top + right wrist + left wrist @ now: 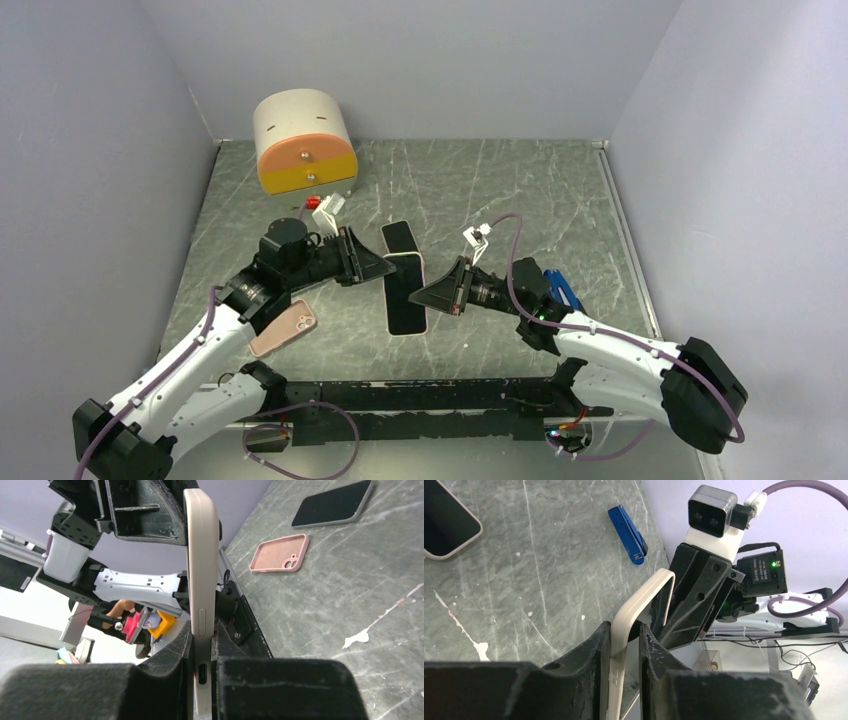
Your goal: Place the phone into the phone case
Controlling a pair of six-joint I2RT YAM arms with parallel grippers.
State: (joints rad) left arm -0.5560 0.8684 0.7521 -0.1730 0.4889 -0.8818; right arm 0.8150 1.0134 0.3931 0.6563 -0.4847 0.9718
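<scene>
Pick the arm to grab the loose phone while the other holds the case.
Left, probably. The left tool and right tool both grip the cream case, but the left sits nearer the phone.

So the case (405,300) is mid-table, phone (399,238) right behind it, spare case (283,329) off left, box (305,140) back-left.

- I take the cream-and-orange domed box (305,140) as landmark.
- Small red-and-white item (322,204): just in front of the box.
- Blue bar-shaped object (627,535): well right of the box, nearer the camera.

Lilac walls (100,150); grey marbled table (520,180)
</scene>
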